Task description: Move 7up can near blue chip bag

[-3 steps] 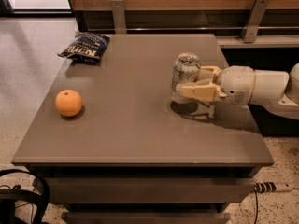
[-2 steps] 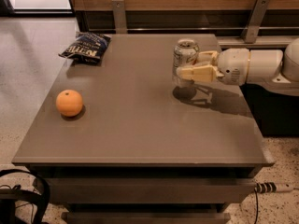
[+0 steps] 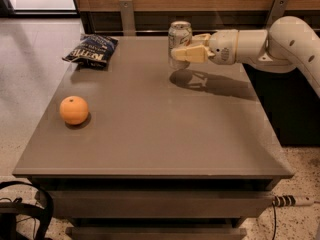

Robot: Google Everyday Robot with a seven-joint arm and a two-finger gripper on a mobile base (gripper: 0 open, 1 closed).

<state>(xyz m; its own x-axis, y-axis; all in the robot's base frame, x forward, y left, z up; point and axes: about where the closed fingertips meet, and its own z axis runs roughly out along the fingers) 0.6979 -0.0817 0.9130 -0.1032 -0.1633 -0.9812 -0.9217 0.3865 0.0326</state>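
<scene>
The 7up can (image 3: 179, 38) is silver-white with pale green markings and stands upright in the air above the far middle of the grey table (image 3: 160, 134). My gripper (image 3: 187, 48) reaches in from the right on a white arm and is shut on the can, its cream fingers (image 3: 192, 53) on either side of it. The can's shadow falls on the table just below. The blue chip bag (image 3: 91, 50) lies flat at the far left corner of the table, well to the left of the can.
An orange (image 3: 74, 110) sits on the left side of the table. A wooden wall panel with metal brackets (image 3: 127, 14) runs behind the table. A black cable loop (image 3: 30, 209) lies on the floor at the lower left.
My gripper has lifted the can off the table and carried it up and to the left, toward the far edge. The chip bag and the orange have not moved.
</scene>
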